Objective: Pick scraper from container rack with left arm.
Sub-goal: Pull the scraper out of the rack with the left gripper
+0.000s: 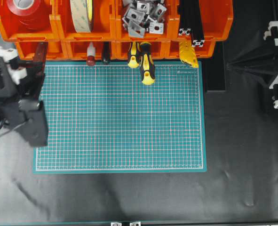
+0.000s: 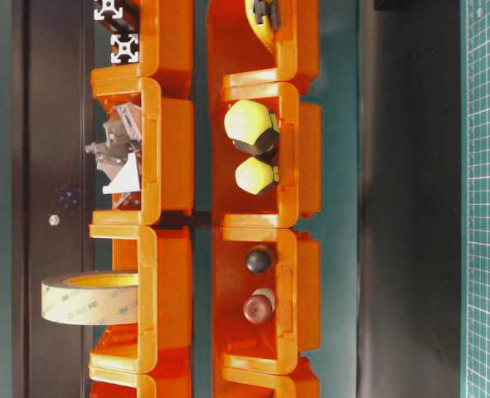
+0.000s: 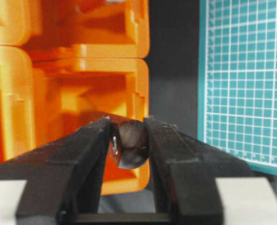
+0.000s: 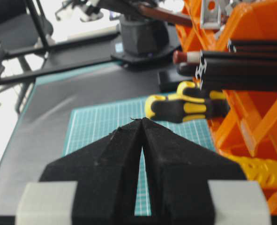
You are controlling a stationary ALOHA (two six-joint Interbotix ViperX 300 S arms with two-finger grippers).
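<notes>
Clamping the scraper (image 3: 129,143) handle, left hand (image 3: 127,136) slanted at the container rack (image 3: 82,84); right hand (image 4: 142,123) closed, empty

I can't read any text: the small print on the green cutting mat (image 1: 120,117), upper right corner, is too blurred.

A black-covered table (image 1: 242,155) carries a green cutting mat (image 1: 120,122) and the orange container rack (image 1: 113,33).
</notes>
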